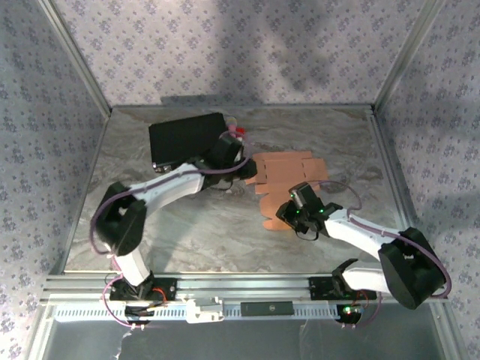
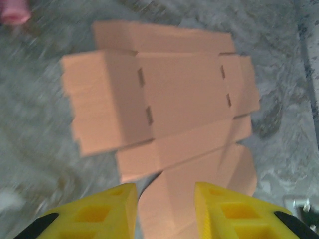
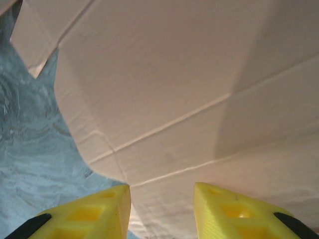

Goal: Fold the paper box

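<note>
The paper box lies as a flat orange-tan die-cut sheet with flaps and slots, right of the table's middle. My left gripper hovers at its left edge. In the left wrist view the sheet spreads out ahead, and a rounded flap shows in the gap between the yellow fingers of the left gripper, which is open. My right gripper is over the sheet's near end. Its jaws stand apart, open, in the right wrist view, just above the creased cardboard.
A black rectangular case lies at the back left, close behind the left wrist. A small pink-red object sits beside it, also seen in the left wrist view. Bare marbled table stretches in front of the sheet.
</note>
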Robot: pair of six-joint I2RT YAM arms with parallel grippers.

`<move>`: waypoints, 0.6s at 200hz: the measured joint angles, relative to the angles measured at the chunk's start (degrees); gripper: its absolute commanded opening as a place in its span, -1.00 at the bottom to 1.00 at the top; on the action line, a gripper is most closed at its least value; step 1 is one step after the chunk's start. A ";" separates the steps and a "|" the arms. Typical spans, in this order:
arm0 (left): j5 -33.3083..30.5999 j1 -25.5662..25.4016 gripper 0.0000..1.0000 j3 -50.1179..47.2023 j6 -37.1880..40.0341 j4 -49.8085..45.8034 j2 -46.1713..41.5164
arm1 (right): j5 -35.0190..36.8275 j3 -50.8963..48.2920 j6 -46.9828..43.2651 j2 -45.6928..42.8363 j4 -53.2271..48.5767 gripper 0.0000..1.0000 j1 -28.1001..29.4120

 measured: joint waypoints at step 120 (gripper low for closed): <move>-1.57 -1.79 -0.31 19.87 10.40 -8.68 25.83 | -6.10 -1.42 -7.34 -2.01 -3.52 -0.14 -20.72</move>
